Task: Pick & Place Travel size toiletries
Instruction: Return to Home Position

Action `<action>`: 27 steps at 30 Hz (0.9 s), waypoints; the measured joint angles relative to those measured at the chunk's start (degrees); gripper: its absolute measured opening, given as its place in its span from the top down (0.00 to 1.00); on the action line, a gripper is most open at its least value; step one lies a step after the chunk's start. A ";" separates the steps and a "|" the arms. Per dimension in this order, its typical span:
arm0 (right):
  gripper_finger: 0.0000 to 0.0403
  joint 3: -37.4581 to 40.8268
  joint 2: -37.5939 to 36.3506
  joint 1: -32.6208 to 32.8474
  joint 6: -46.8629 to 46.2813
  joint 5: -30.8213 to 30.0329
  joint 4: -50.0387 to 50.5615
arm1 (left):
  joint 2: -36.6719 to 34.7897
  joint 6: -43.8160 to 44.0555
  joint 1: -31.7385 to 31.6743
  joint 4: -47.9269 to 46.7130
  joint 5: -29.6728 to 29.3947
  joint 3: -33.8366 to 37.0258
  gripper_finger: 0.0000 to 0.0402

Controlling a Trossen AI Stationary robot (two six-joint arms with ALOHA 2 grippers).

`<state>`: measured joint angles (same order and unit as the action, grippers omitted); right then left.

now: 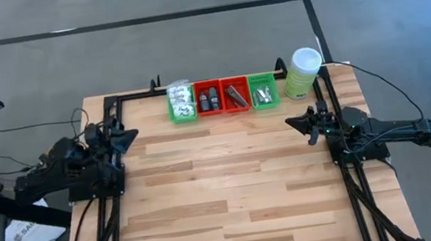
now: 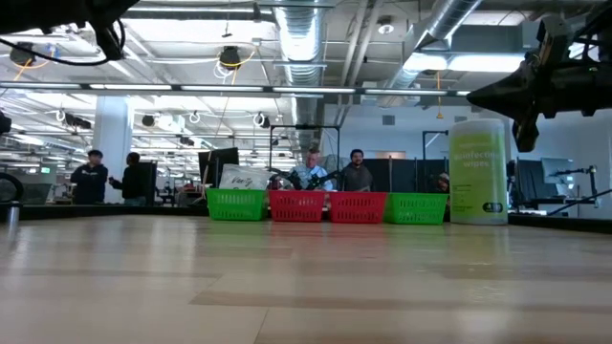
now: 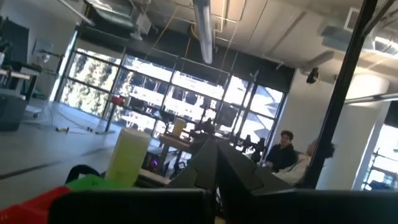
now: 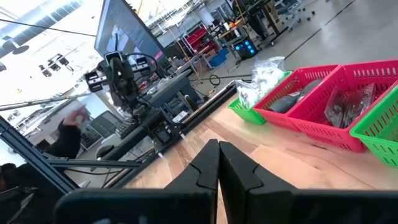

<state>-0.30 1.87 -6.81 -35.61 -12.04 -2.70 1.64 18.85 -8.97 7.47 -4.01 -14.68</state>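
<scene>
The toiletries lie in four small trays in a row along the table's far edge. White soft packets [image 1: 181, 100] [image 4: 261, 78] fill the left green tray. Black oval pieces [image 1: 208, 100] sit in the first red tray, dark grey bars [image 1: 236, 95] in the second, and silvery tubes [image 1: 263, 94] in the right green tray. My left gripper [image 1: 131, 135] [image 3: 216, 146] hovers shut above the table's left side, short of the trays. My right gripper [image 1: 289, 122] [image 4: 219, 146] hovers shut at the right side, pointing toward the table's middle. Neither touches anything.
A tall pale green canister with a white lid [image 1: 303, 70] [image 2: 478, 172] stands at the far right corner beside the trays [image 2: 325, 206]. The wooden tabletop [image 1: 226, 195] stretches between the arms and toward the near edge. People sit and stand in the room beyond the table.
</scene>
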 joint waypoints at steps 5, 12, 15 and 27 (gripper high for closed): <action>1.00 0.00 0.00 0.00 0.00 -0.01 0.00 | 1.14 -5.48 0.00 1.55 0.16 -0.02 1.00; 1.00 0.00 0.00 0.00 0.02 0.01 -0.02 | 1.06 -12.72 0.00 1.47 0.19 0.00 1.00; 1.00 0.00 0.00 0.00 0.02 0.01 -0.02 | 1.04 -12.70 0.00 1.09 -0.17 0.00 1.00; 1.00 0.00 0.00 0.00 0.02 0.01 -0.03 | 1.04 -12.39 0.00 2.82 -0.46 0.00 1.00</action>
<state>-0.30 1.87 -6.81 -35.59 -12.03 -2.73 2.68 6.45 -8.97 10.29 -4.48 -14.68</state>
